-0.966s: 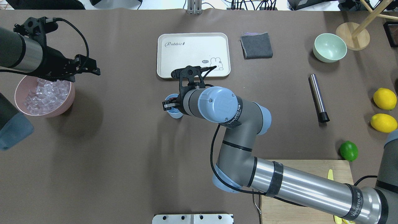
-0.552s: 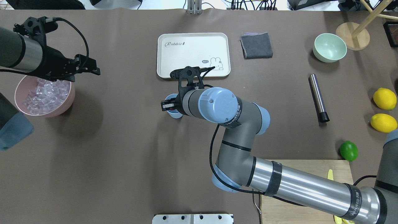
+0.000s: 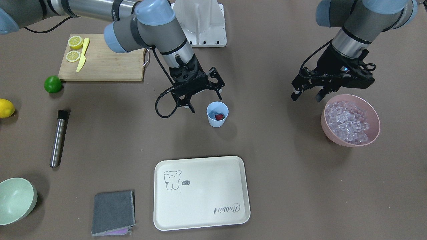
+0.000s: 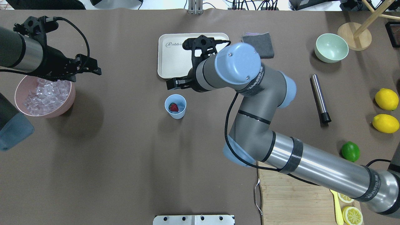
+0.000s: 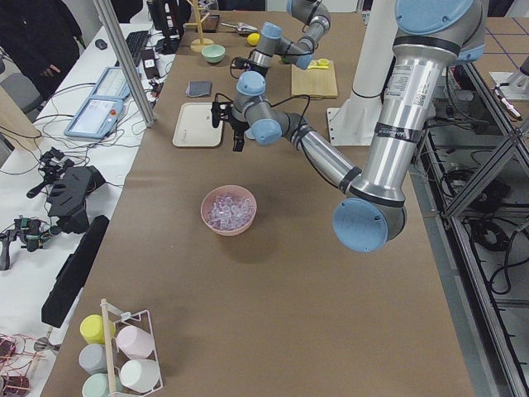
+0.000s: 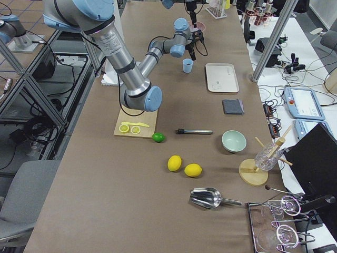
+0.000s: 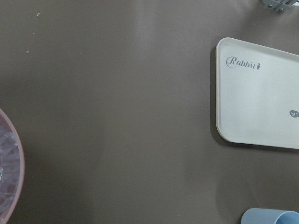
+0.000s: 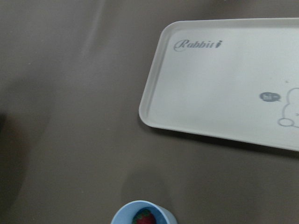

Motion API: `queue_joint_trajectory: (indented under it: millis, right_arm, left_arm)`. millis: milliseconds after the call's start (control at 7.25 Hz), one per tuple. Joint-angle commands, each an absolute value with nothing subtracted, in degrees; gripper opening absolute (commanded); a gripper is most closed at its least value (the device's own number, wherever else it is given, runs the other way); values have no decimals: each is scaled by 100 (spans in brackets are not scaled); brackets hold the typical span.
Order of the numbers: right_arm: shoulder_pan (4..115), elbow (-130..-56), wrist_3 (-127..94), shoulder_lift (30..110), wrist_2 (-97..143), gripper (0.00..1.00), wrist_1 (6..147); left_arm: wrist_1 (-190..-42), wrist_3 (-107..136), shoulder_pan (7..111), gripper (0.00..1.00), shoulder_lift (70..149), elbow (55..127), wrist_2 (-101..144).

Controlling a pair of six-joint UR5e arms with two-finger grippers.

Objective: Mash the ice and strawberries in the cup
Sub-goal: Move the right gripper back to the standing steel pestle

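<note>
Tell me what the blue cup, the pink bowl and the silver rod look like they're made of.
Cup: likely plastic, matte; thin, even light-blue wall with no glare.
Bowl: probably matte plastic too; uniform pink, dull rim.
Rod: seemingly brushed metal, a pale sheen running along its silver length; black end cap, perhaps rubber or plastic.

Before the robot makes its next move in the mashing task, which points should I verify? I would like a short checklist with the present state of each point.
1. The cup stands upright: ok.
2. The strawberry lies inside the cup: ok.
3. The cup also holds cubes: cannot tell; the ice shows plainly only in the pink bowl.
4. The right tool is open, empty and beside the cup without touching it: ok.
5. The left tool is open and empty, near the pink bowl: ok.
6. The metal rod lies free for mashing, with nothing on it: ok.
</note>
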State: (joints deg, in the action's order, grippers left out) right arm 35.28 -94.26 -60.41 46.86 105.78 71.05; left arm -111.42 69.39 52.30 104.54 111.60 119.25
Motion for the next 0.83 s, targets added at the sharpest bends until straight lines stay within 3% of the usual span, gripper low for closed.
queue_joint_trajectory:
  millis: [0, 414, 690]
  right_arm:
    - [4757, -9895, -5777, 5034, 12104, 100, 8502]
    - [5790, -9740, -3514, 5922, 12437, 100, 9769]
    - [5879, -9117, -2736, 6632, 12445, 100, 9051]
  left_arm:
    - [-11136, 6952, 5229, 97, 10485, 11162, 11918]
    - [-11136, 6952, 5195, 97, 10520, 11145, 11874]
    - [-11127, 6935, 5072, 97, 10564, 11180, 11532]
